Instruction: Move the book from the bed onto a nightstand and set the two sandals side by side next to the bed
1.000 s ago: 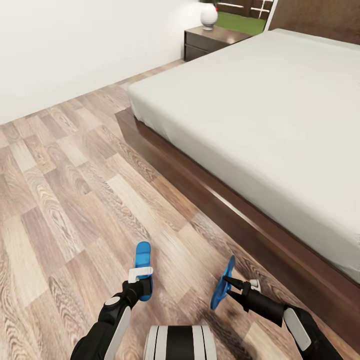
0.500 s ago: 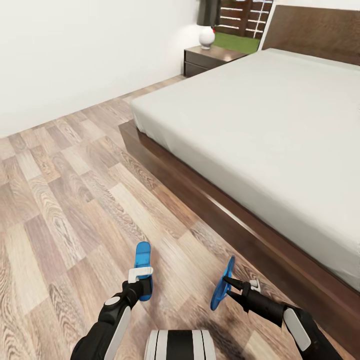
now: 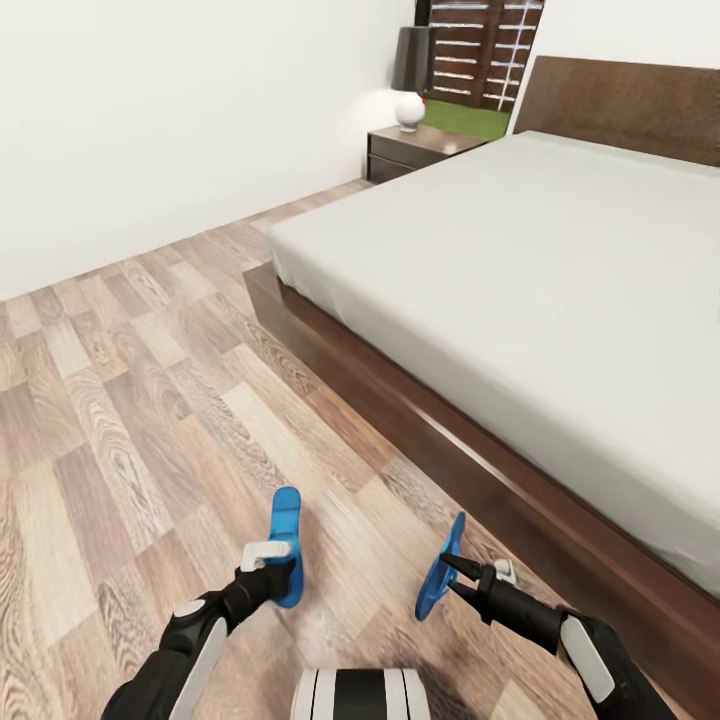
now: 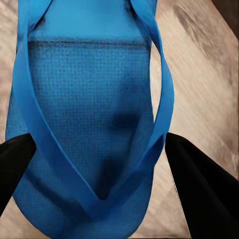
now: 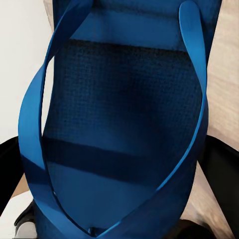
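Blue sandals (image 3: 285, 545) (image 3: 440, 582) unmarked; left gripper (image 3: 268, 570), right gripper (image 3: 455, 578) each clamp one.

Bedroom in home: big bed (image 3: 520, 270) with dark wood headboard (image 3: 625, 105), small nightstand (image 3: 415, 150) with lamp (image 3: 410, 75) at wall, wood plank floor (image 3: 130, 400).
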Robot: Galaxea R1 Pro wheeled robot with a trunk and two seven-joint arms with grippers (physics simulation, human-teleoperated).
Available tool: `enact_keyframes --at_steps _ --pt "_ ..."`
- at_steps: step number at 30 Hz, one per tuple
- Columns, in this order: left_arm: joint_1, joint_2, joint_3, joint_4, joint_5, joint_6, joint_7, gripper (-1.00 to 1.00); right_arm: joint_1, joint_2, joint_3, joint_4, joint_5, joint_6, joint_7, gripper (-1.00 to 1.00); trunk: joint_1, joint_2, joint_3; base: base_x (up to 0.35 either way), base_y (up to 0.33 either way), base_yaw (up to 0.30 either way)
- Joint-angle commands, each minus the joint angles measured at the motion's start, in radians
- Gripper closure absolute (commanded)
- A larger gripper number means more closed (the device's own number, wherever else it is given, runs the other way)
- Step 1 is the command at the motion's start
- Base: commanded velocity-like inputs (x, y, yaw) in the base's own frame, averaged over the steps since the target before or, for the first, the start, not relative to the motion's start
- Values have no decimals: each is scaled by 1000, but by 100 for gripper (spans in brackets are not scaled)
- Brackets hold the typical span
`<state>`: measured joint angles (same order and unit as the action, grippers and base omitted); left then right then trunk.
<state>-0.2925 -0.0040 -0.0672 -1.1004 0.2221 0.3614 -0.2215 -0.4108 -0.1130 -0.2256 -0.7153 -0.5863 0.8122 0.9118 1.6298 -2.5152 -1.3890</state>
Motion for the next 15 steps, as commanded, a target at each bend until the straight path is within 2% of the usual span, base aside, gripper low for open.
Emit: enact_keyframes --at_steps 1,3,5,7,8,9,10,12,15 --pt "1 23 1 9 12 7 -55 100 0 0 -1 2 2 3 2 100 -1 0 3 0 0 0" --pt "3 60 0 43 16 7 -161 100 0 0 -1 18 6 3 1 100 -1 0 11 0 0 0" --pt "4 77 1 73 16 6 -237 100 0 0 0 52 21 2 0 100 -2 1 19 0 0 0" --pt "4 89 5 110 16 5 -316 100 0 0 2 123 76 -31 0 100 -3 1 27 0 0 0" --pt "4 92 8 121 16 4 -342 100 0 0 2 161 118 -75 0 100 -4 2 30 0 0 0" --pt "4 94 9 131 15 3 -365 100 0 -1 3 219 189 -170 1 100 -4 2 34 0 0 0" --pt "4 94 9 133 15 3 -370 100 0 -1 3 238 213 -206 1 100 -5 2 38 0 0 0" --pt "4 95 8 141 14 1 -384 100 0 -1 3 336 306 -374 3 100 -6 3 46 0 0 0" --pt "4 95 8 163 14 -2 -387 100 0 -3 3 435 349 -479 5 100 -7 3 57 0 0 0"
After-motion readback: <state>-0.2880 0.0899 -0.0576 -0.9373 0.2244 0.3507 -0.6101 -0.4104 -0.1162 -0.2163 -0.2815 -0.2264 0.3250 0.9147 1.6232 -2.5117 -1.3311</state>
